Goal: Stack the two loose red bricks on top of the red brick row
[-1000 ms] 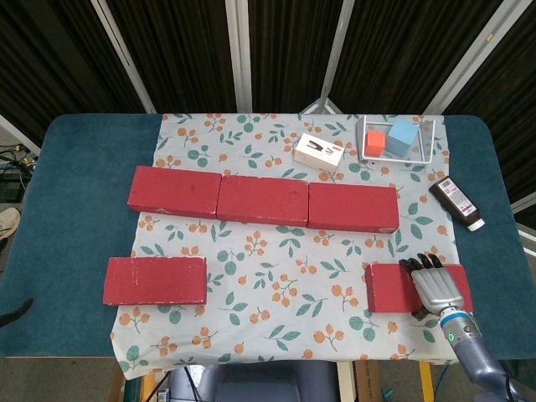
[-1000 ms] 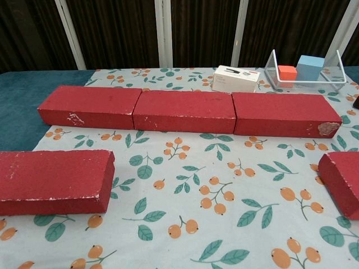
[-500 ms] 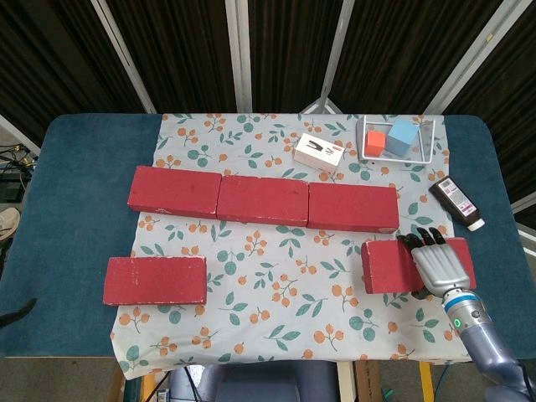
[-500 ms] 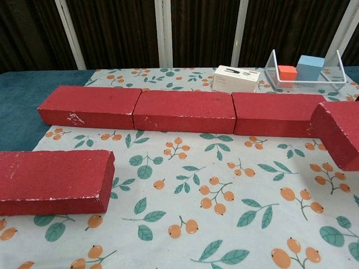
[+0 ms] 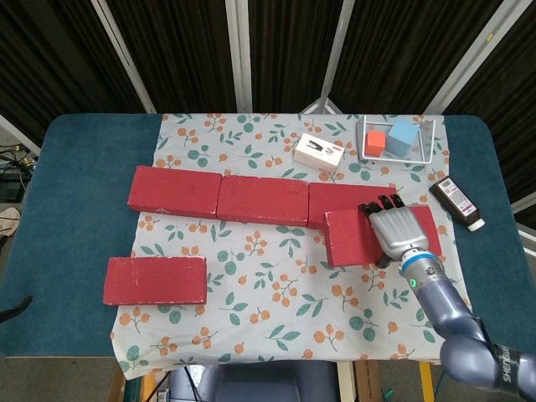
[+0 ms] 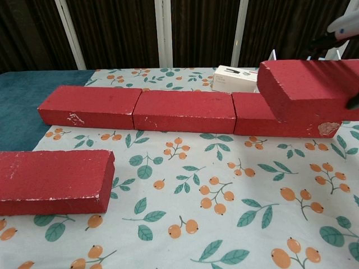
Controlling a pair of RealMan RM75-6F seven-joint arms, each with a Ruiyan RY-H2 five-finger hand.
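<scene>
**One brick aloft near the row's right end, the other waiting on the cloth**

The right hand [image 5: 400,228] holds a brick [image 5: 368,237] from above, its palm held above the top face and the dark fingers [image 5: 378,203] curling over the far edge. That grip suits a wide, flat load: the hand clamps across the brick's short span, which leaves the underside free to be set down on another surface. The chest view shows the brick clear of the cloth and higher than the row [image 6: 185,110], roughly level, so it appears raised enough to pass over the row's top rather than knock into its front.

From the head view the held brick overlaps the near edge of the row's right-hand brick [image 5: 343,197], though it is not yet squarely over it; its long side runs nearly parallel to the row. The likely next need is a short carry away from the robot, then a level descent.

The second loose brick [image 5: 155,280] lies flat on the cloth, well apart on the left, in front of the row's left end, probably within the left arm's reach. Of the left hand, only a dark fingertip shows, at the head view's left edge.

Behind the row sit a small box [image 5: 318,153] and a wire rack [image 5: 429,152], close enough that an overshoot could nudge them.
</scene>
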